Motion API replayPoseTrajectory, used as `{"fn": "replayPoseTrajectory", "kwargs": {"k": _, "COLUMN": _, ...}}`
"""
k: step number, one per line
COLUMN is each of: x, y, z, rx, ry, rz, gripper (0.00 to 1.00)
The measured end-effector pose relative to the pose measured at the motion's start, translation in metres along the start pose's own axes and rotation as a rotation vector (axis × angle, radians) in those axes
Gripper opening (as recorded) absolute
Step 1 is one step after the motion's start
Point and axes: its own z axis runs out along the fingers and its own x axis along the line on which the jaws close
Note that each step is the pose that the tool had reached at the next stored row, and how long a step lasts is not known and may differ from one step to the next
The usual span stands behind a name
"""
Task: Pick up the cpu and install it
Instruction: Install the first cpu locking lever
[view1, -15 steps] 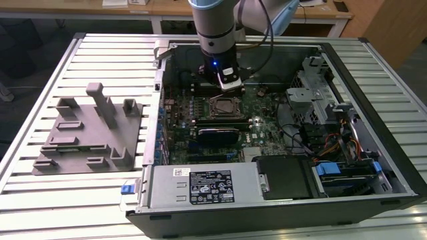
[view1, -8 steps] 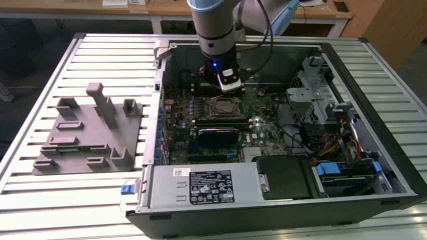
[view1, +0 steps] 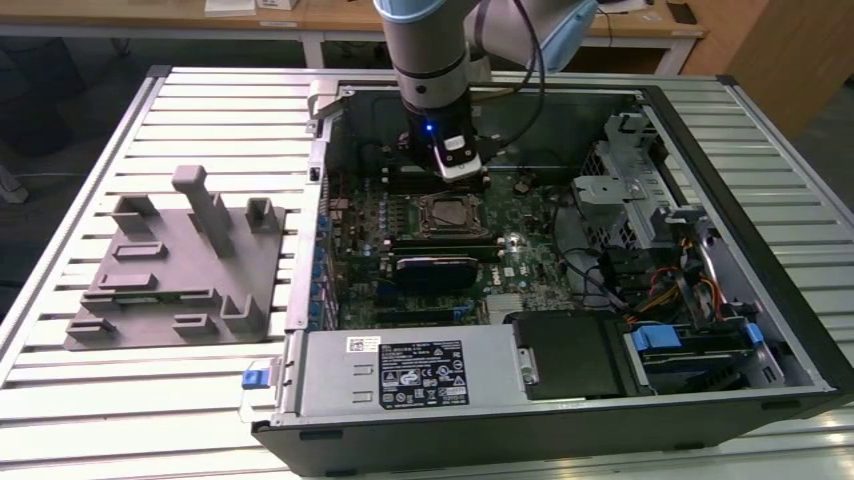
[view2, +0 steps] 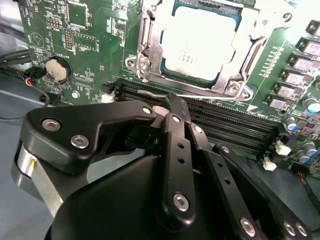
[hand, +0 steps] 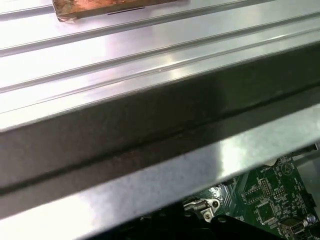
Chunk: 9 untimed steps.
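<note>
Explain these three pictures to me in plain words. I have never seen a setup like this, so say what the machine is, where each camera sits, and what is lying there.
The machine is a robot arm with a gripper at its end, reaching down into an open computer case. The case lies on its side on a ribbed metal table.

The exterior view is taken from a camera off the arm, looking over the whole table. The two wrist views come from cameras riding on the arm.

In the second wrist view the black gripper is shut and holds nothing. Beyond it is the green motherboard, and on it the cpu, a pale silver square, sits in its metal socket frame.

The first wrist view looks across the table's ribs and the case's edge.

At the exterior view's left, a grey plastic fixture lies on the table beside the case.
</note>
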Motion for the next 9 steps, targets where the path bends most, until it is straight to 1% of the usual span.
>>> {"fn": "replayPoseTrajectory", "kwargs": {"k": 3, "x": 0.0004, "y": -0.0003, "z": 0.0017, "rx": 0.0006, "ry": -0.0076, "rz": -0.002, "gripper": 0.11}}
{"fn": "replayPoseTrajectory", "kwargs": {"k": 9, "x": 0.0008, "y": -0.0007, "z": 0.0037, "rx": 0.0001, "ry": -0.0154, "rz": -0.003, "gripper": 0.11}}
